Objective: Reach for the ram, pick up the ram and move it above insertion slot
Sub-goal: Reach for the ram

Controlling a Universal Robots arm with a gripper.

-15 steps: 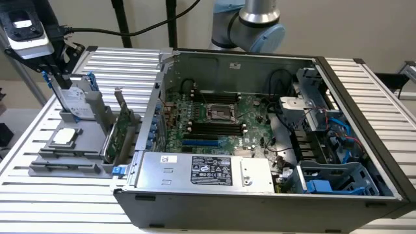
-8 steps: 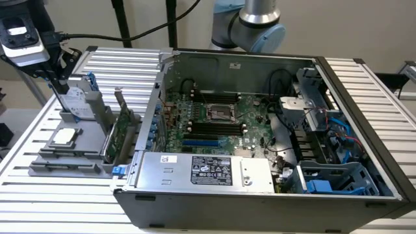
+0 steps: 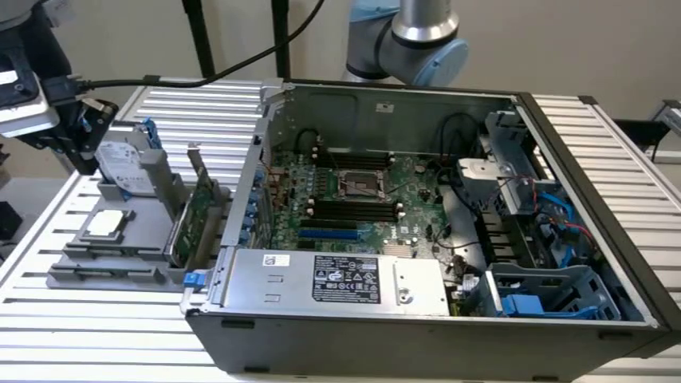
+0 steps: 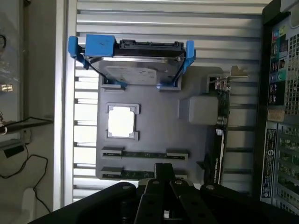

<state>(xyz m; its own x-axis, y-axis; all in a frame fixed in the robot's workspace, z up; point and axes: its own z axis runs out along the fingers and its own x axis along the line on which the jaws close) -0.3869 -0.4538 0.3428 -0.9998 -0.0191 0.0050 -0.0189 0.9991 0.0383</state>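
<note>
Open dark metal computer case point(image 3: 426, 343) sits on the slatted aluminium table point(image 3: 96, 343), with the grey plastic holder tray point(image 4: 159, 135) just beside it on the exterior view's left. On the tray: blue-clipped silver hard drive point(image 3: 126, 169) at the far end, thin green ram stick point(image 4: 145, 154) at the near end, tall green expansion card point(image 3: 197, 227) along the case side.

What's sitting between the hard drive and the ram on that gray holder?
A pale square chip in its own recess of the gray holder; the wrist view shows it.

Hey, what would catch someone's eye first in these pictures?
The open computer case dominates the slatted table, its green motherboard exposed. On the exterior view's left, a gray tray holds a blue-clipped hard drive, and the shut claw hangs near the ram there.
</note>
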